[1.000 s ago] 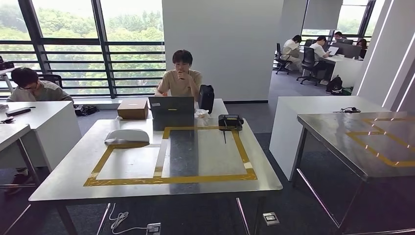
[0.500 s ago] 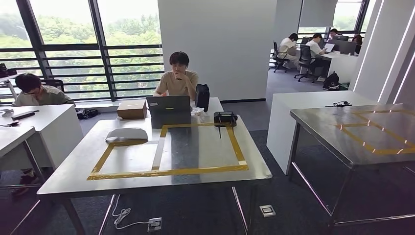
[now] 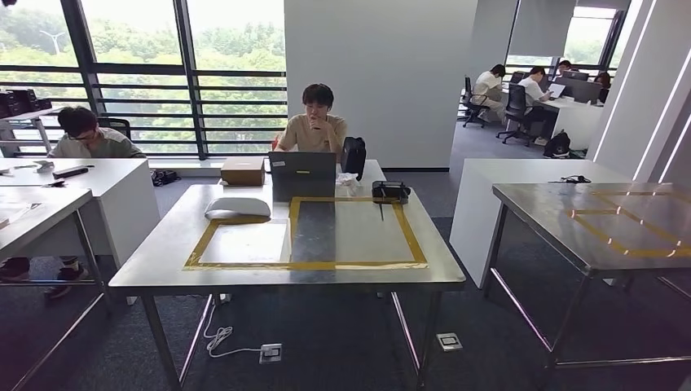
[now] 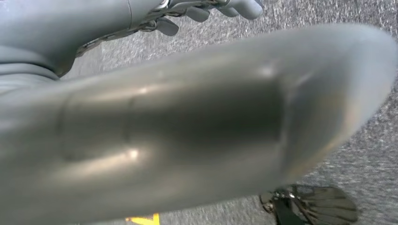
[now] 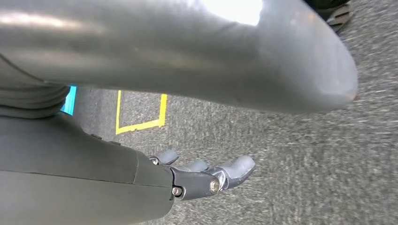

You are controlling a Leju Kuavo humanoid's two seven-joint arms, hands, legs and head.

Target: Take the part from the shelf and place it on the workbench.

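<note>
Ahead of you, on the left of the taped steel workbench [image 3: 163, 265], lies a pale rounded part [image 3: 237, 207]; a person [image 3: 314, 124] sits behind a laptop [image 3: 303, 174] at its far edge. Your left hand [image 4: 206, 9] and right hand [image 5: 206, 176] hang over grey carpet [image 5: 300, 154], fingers apart, holding nothing.

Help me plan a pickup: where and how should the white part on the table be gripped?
Probably across its short width, near the middle, coming from above. The white part lies flat with its long side running left to right and has a low domed top, so its length looks too great to span.
</note>
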